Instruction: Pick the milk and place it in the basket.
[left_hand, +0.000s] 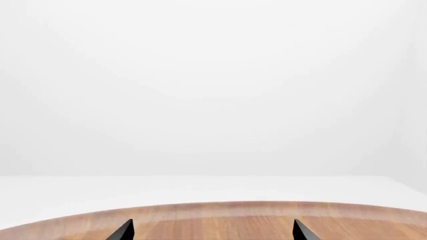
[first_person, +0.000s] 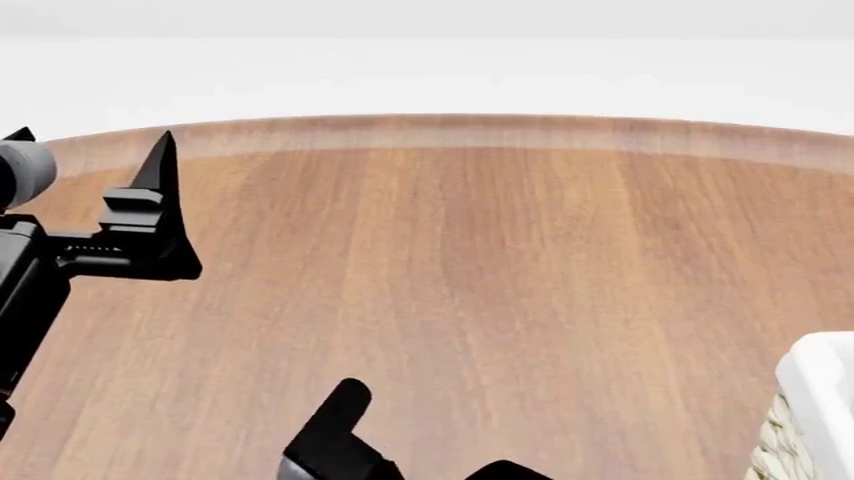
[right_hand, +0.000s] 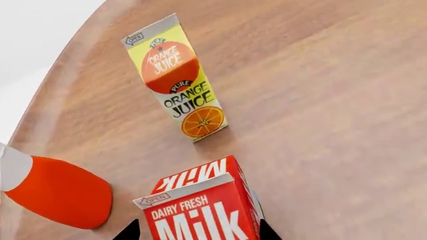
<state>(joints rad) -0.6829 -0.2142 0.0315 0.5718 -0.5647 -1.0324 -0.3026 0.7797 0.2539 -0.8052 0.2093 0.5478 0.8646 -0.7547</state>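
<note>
Early grasp stage: the milk (right_hand: 203, 210) sits between the spread fingertips of the right gripper (right_hand: 198, 231), apparently not yet clamped or lifted, just beside the orange juice carton (right_hand: 176, 77); left gripper (left_hand: 212, 231) open, idle; transfer to the basket (first_person: 814, 415) remains.
</note>
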